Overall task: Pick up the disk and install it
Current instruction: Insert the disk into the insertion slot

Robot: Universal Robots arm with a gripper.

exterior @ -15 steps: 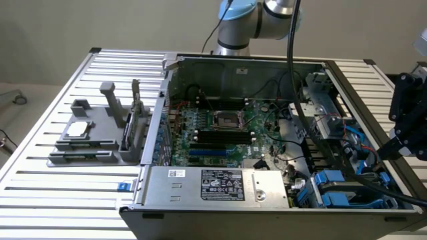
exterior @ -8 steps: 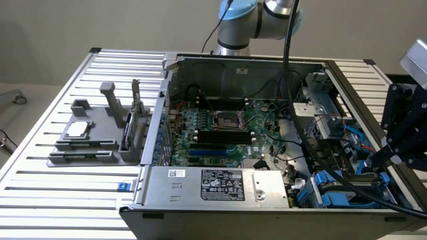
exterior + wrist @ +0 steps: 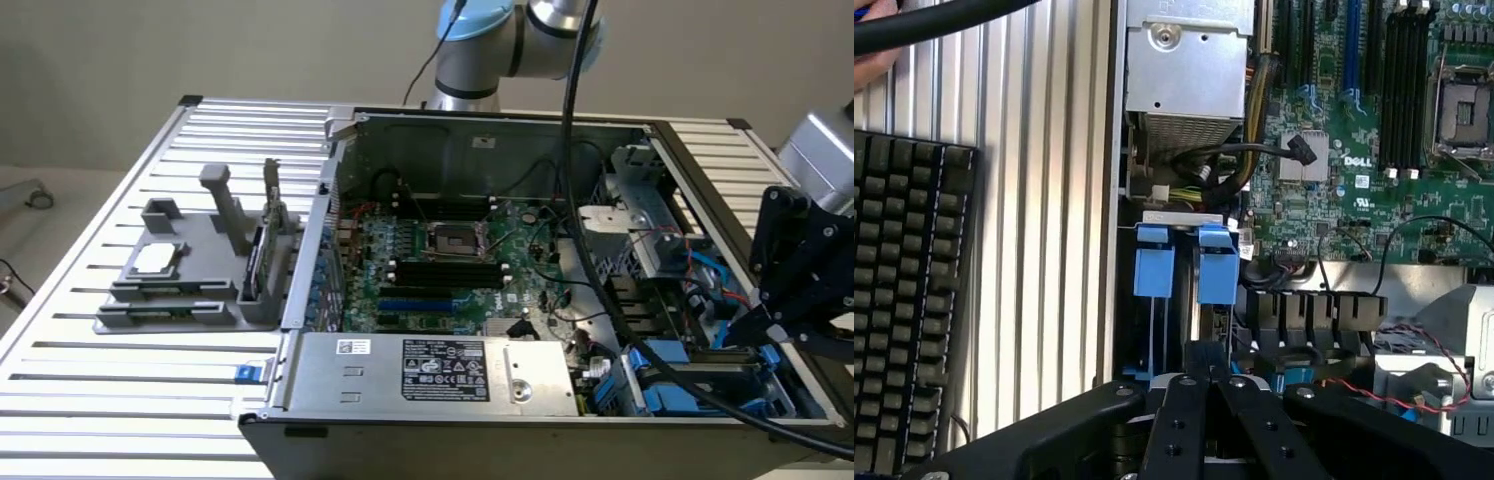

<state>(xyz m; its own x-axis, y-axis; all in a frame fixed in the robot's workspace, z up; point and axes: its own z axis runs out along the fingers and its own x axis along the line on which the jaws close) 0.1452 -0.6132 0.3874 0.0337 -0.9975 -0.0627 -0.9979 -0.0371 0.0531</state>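
Wrist view: claw is sitting pinched shut; blue-bracketed silver-grey metal disk is standing in drive bay just ahead of tips. Imo pressing straight, off-centre on it, w/o tilting.

My black two-finger gripper has its fingers pressed together, with the tip over the drive bay of the open computer case. Two bright blue plastic carrier brackets stand there side by side. The tip is at the bracket nearer the board, though I cannot tell if it touches; the second bracket is just beside it. The green motherboard borders a silver metal power supply box trailing black cables. Outside the case wall, a black keyboard lies on the ribbed aluminium table.
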